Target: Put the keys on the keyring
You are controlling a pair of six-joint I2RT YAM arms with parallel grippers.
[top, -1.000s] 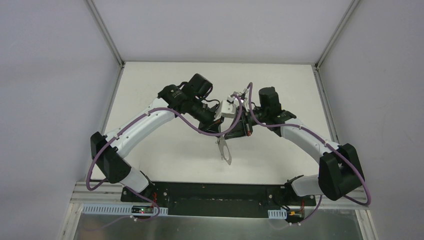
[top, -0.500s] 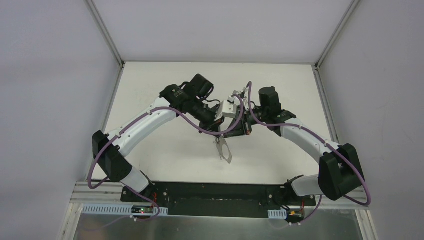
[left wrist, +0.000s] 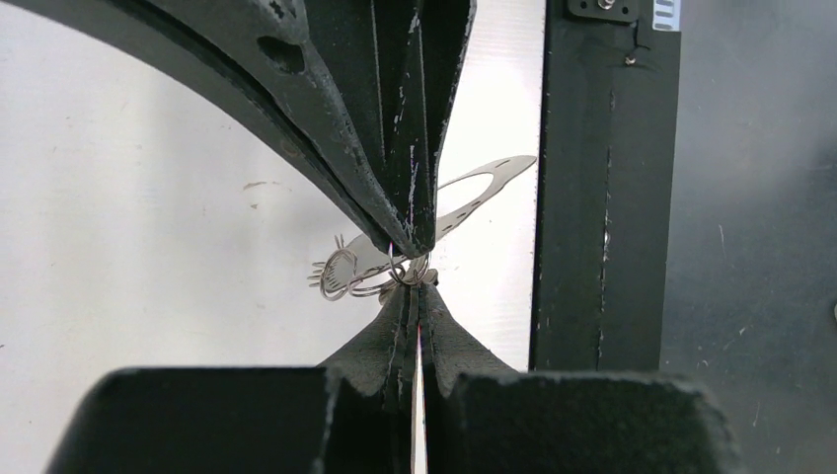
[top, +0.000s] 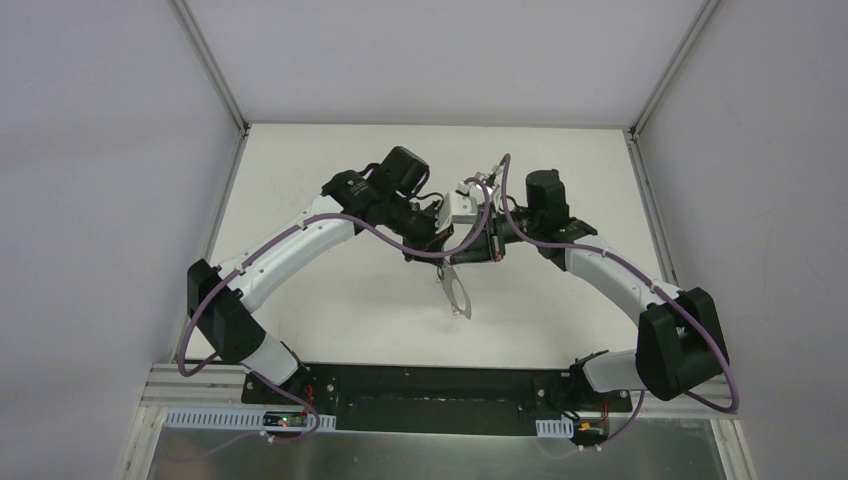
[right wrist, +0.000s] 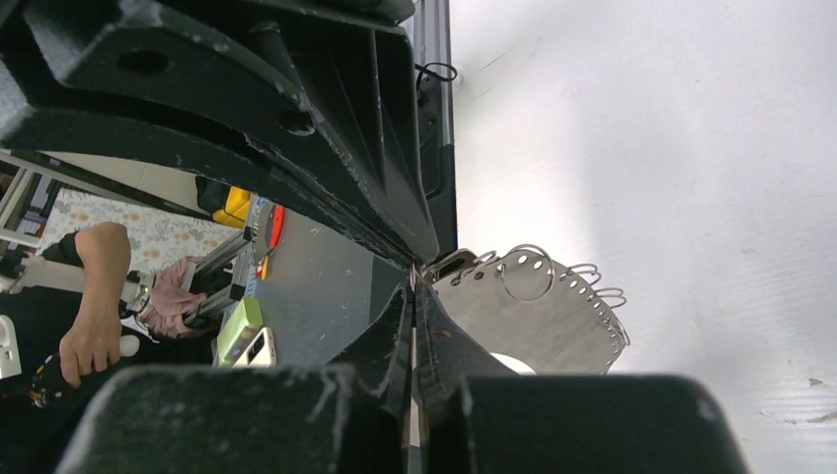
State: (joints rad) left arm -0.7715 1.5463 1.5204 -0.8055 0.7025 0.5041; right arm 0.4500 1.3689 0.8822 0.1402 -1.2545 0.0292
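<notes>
Your two arms reach in from either side and meet tip to tip above the middle of the desk (top: 330,320). Your left tool (left wrist: 416,301) is pressed together: its own camera shows the two fingers (left wrist: 385,346) closed to a hairline slit. Your right tool (right wrist: 413,296) is likewise pressed together, with only a thin seam between its fingers (right wrist: 390,346). In each wrist view the opposing tool comes down from the top of the frame, also closed, so the two pairs of tips sit nose to nose. The keyring (right wrist: 563,321) is caught at that meeting point. It reads as a flat silvery plate with a large oval opening. A row of small holes runs along one curved edge, and thin wire rings (right wrist: 604,296) are threaded through them. Both tools bear on the ringed end; how the load is shared between them cannot be told. From the overhead camera the keyring hangs below the tips, tilted and held off the desk, with its free end pointing toward the arm bases. A black base rail (top: 430,385) runs along the near edge of the desk. In the right wrist view a person's arm (right wrist: 89,296) shows beyond that rail.
</notes>
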